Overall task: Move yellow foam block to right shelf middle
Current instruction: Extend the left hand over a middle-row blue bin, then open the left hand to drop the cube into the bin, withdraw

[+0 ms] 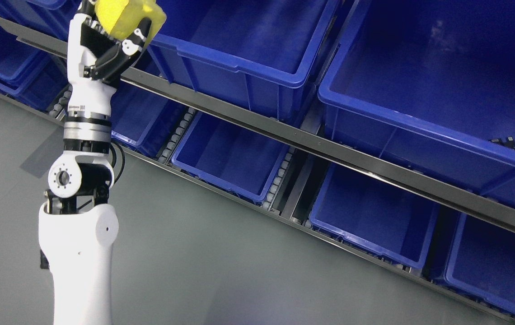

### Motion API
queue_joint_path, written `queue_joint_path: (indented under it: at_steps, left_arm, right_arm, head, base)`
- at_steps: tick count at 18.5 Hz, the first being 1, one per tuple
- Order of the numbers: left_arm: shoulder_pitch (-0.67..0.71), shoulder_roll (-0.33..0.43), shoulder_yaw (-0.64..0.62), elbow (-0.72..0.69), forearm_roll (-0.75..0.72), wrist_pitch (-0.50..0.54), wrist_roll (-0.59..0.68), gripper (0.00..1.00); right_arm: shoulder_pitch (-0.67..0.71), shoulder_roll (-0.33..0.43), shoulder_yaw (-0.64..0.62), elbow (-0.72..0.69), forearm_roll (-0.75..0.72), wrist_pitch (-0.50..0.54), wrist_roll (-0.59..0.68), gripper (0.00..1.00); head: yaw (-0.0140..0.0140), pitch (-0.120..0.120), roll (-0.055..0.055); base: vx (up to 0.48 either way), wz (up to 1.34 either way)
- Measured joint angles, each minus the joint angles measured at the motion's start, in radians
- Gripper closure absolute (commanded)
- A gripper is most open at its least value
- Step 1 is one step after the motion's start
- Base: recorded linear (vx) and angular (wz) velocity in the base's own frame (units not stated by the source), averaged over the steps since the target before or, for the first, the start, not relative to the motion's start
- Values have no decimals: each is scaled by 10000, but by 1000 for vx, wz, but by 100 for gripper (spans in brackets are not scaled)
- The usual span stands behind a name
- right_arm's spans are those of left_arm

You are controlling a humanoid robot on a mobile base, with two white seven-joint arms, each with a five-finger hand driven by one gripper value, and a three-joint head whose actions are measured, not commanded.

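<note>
While left hand [104, 40] gripped yellow foam block [126, 16], fingers curled round it | advice was: carry rightward, clear blue bin [248, 67] rims.

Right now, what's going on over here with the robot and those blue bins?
The robot's left hand is raised at the top left of the head view, its fingers closed around a yellow foam block. It holds the block up beside the left corner of a blue bin on the upper shelf level. A row of more blue bins sits on the level below. The block is not yet set down anywhere, and the right arm is out of view.
</note>
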Motion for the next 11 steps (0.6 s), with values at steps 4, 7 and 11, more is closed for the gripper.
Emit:
queue_joint_path:
  at_steps: [4,7,11]
  left_arm:
    - [-1533,0,-501,370,0,1231,53,55]
    - [-2422,0,-941,887,12,2013,136,52]
    - [-3343,1,-1535,1800,30,2488,173,41]
  right_arm:
    - [-2,0,0,0,0,0,0,0]
    - [-2,0,0,0,0,0,0,0]
    - [-2,0,0,0,0,0,0,0]
  head:
    - [0,0,0]
    - [0,1,0]
    - [0,1,0]
  base:
    - [163,-127]
    - [155,-118]
    - [103,-125]
